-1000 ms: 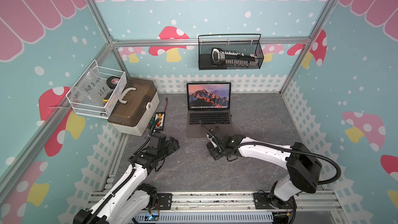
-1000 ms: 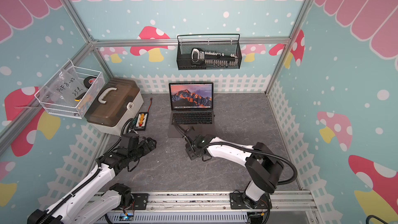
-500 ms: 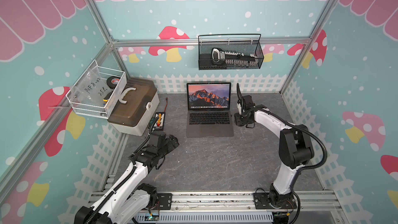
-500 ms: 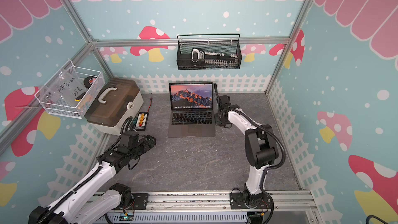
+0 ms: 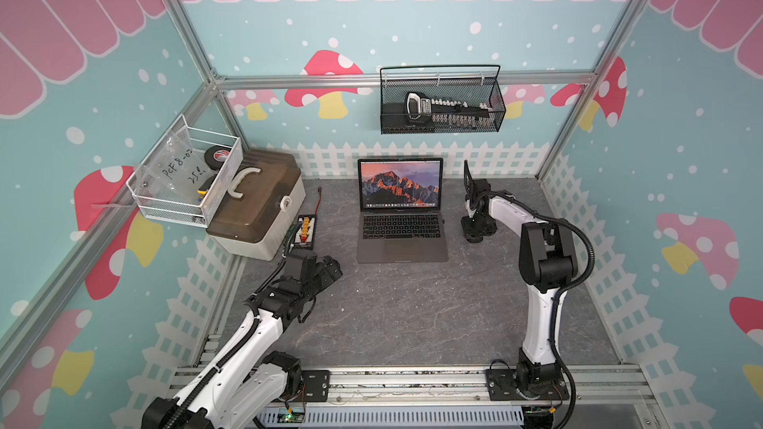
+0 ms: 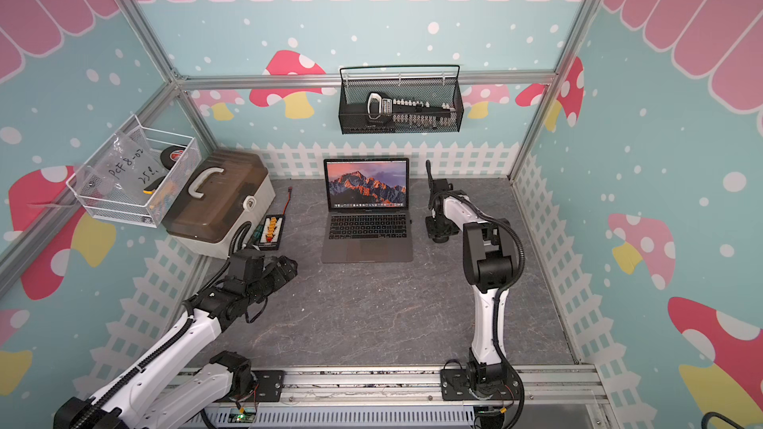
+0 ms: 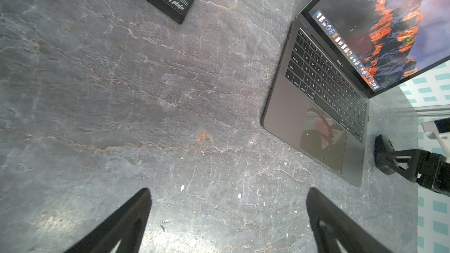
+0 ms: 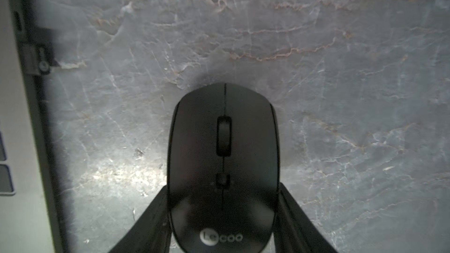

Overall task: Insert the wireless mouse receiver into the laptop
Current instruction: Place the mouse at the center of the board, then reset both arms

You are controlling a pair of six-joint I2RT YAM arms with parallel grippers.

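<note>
Right jaws pinch the wireless mouse [image 8: 222, 166]; the wireless mouse receiver [image 8: 39, 59] sits upper left, against the laptop [image 8: 14, 118]; left jaws spread, farther off.

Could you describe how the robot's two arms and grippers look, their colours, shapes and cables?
The left arm and right arm have white shell links with black joint housings. A black ribbed cable hose runs along each. The left gripper and right gripper are black; their fingers are flat and tapering, with triangular cut-outs. I see no readable markings on them.
</note>
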